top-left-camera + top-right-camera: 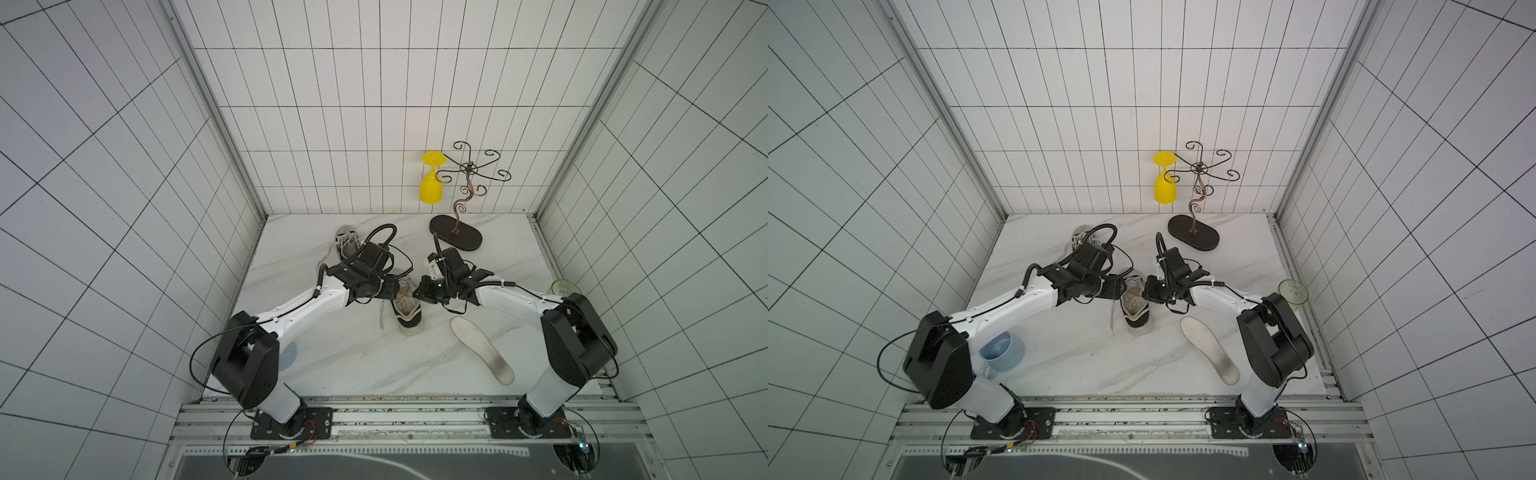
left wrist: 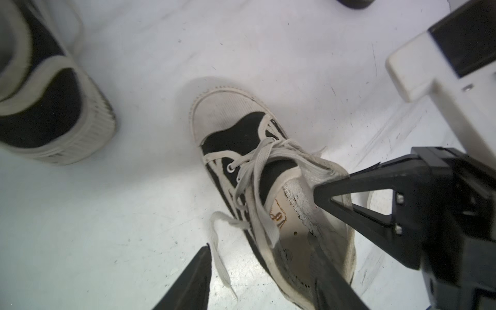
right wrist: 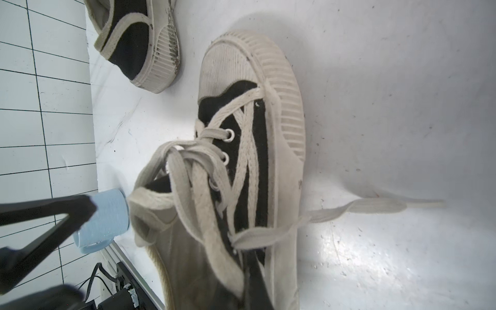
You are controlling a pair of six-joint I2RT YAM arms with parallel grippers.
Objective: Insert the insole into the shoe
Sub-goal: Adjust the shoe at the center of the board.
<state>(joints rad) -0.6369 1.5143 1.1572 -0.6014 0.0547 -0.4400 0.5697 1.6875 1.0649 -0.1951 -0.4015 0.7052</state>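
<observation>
1. Left fingers [image 1: 394,291]: spread open, astride one side wall of the shoe [image 2: 241,139].
2. Right fingers [image 2: 320,193]: closed, pinching the shoe collar.
3. Insole [image 1: 482,353]: flat on the bench [image 1: 353,365], well behind the right fingers, outside the shoe.
4. Risk, we judge: thin collar slips that lone pinch; shoe tips over.

Blk/wht shoe [image 1: 409,316] upright, centre; wht insole [image 1: 482,353] flat, apart.

The white marbled surface [image 1: 353,365] carries a black-and-white shoe [image 1: 408,316] between the left gripper [image 2: 259,243] and the right gripper [image 2: 318,192]. A second shoe [image 1: 347,243] lies beyond the left gripper. An insole [image 1: 482,349] lies flat behind the right gripper (toward its arm base), and a dark stand base [image 1: 455,237] sits beyond it. A blue cup [image 1: 1003,353] and a greenish glass [image 1: 1293,293] stand well apart from both.
</observation>
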